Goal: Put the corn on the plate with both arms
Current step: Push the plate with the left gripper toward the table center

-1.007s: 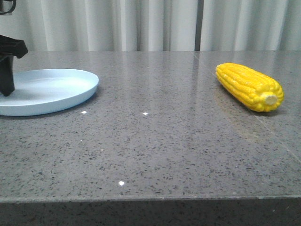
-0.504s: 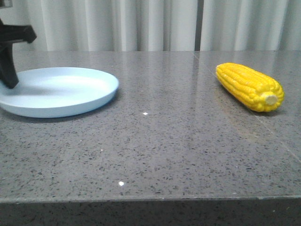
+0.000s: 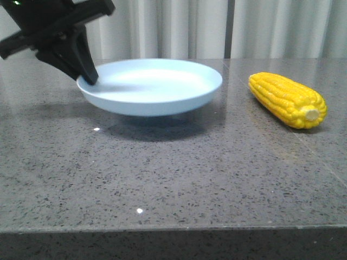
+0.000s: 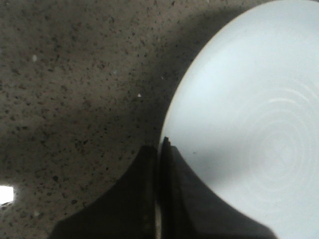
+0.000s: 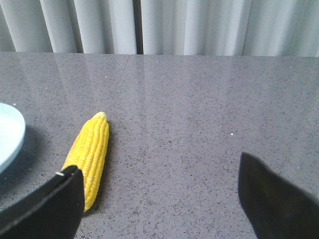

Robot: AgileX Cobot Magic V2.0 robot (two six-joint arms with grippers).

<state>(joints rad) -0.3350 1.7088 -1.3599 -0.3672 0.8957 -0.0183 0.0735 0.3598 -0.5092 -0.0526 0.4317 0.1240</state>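
The pale light-blue plate (image 3: 157, 86) hangs a little above the grey table, near its middle, casting a shadow below. My left gripper (image 3: 89, 78) is shut on the plate's left rim; in the left wrist view the jaws (image 4: 160, 149) pinch the rim of the plate (image 4: 249, 124). The yellow corn (image 3: 287, 99) lies on the table at the right, pale stub end toward the front. In the right wrist view the corn (image 5: 92, 152) lies beside one finger of my right gripper (image 5: 159, 199), which is open, empty and above the table. The right gripper is out of the front view.
The speckled grey stone table (image 3: 173, 173) has its front edge near the bottom of the front view. White curtains (image 3: 179, 27) hang behind the table. An edge of the plate (image 5: 7, 134) shows in the right wrist view.
My left gripper has lifted the plate off the table and carried it to the right, toward the table's middle. The corn has not moved.
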